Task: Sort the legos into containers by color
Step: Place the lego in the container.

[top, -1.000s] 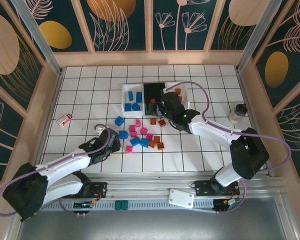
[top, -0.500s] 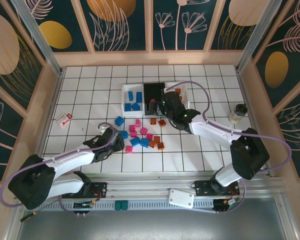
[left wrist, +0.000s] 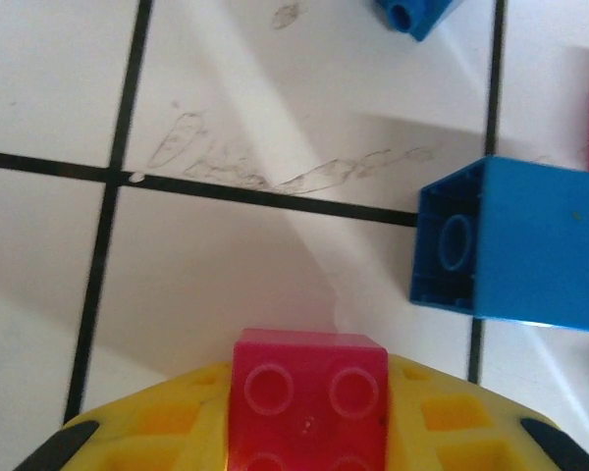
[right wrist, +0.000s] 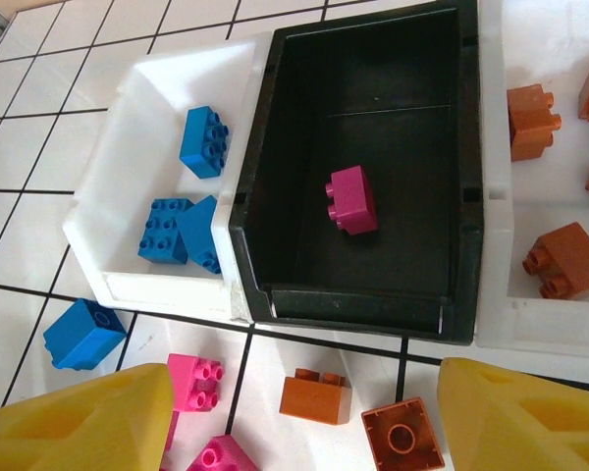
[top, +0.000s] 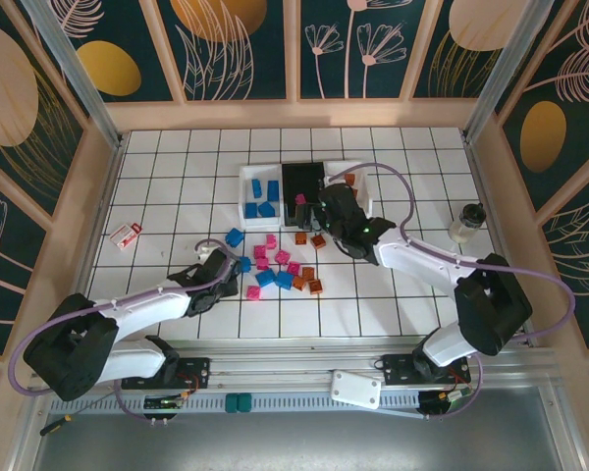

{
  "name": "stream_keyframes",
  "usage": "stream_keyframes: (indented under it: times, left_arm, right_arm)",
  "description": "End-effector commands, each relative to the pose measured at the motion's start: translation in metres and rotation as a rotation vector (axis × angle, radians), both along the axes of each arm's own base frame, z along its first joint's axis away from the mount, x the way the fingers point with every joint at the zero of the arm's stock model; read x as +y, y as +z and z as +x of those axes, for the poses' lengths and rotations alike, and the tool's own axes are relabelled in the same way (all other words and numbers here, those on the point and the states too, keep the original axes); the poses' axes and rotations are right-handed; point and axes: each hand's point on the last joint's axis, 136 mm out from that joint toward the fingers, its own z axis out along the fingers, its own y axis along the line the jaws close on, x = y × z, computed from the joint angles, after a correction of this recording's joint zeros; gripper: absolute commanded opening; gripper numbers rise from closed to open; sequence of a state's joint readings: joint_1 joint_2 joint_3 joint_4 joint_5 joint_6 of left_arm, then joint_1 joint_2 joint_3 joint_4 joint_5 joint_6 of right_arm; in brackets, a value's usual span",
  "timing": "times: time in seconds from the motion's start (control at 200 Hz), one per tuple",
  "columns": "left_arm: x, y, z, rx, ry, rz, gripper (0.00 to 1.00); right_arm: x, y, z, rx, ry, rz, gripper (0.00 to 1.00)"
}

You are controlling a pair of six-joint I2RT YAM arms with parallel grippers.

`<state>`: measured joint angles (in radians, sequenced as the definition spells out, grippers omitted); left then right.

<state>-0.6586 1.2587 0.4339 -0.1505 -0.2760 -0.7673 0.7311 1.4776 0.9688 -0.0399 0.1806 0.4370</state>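
Three trays stand in a row at the far middle of the table [top: 157, 186]: a left white tray [right wrist: 128, 118], a black tray [right wrist: 393, 128] touching it, and a right white tray [right wrist: 550, 329] on the black one's other side. We count four blue bricks [right wrist: 204, 142] in the left white tray, one magenta brick [right wrist: 351, 199] lying on the black tray's floor, and orange bricks [right wrist: 567, 260] in the right white tray.

Our right gripper [right wrist: 304, 392] hovers at the near side of the black tray, its yellow fingers [right wrist: 79, 422] well apart with nothing held between them. On the tiles under it lie a loose blue brick [right wrist: 83, 334], a loose pink one [right wrist: 194, 381] and a loose orange one [right wrist: 316, 397].

Our left gripper [left wrist: 309, 432] is clamped on a pink brick [left wrist: 309, 378], studs toward the wrist camera. We cannot tell whether that brick touches the tile. A hollow blue brick [left wrist: 501, 245] lies near it on its side.

From above, the unsorted bricks [top: 280, 270] lie scattered between the two arms, near the trays. A small card [top: 126, 235] lies well apart at the left.
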Motion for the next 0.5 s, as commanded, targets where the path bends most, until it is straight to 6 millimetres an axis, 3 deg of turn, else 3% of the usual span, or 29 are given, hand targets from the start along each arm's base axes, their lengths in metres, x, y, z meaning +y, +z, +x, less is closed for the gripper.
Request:
stream_keyframes:
  times: [0.0, 0.22, 0.375, 0.495]
  left_arm:
    - [-0.036, 0.04, 0.023, -0.083, -0.064, -0.134, 0.25]
    - [-0.092, 0.12, 0.074, -0.219, -0.184, -0.244, 0.24]
    - [-0.144, 0.143, 0.118, -0.263, -0.261, -0.299, 0.23]
    - [-0.175, 0.143, 0.153, -0.269, -0.29, -0.284, 0.24]
  right_arm:
    - [-0.016, 0.013, -0.002, -0.029, -0.051, 0.036, 0.71]
    - [-0.046, -0.001, -0.017, -0.01, -0.118, 0.035, 0.71]
    - [-0.061, -0.017, -0.028, 0.025, -0.153, 0.009, 0.71]
    - [-0.069, -0.027, -0.036, 0.054, -0.167, 0.0, 0.71]
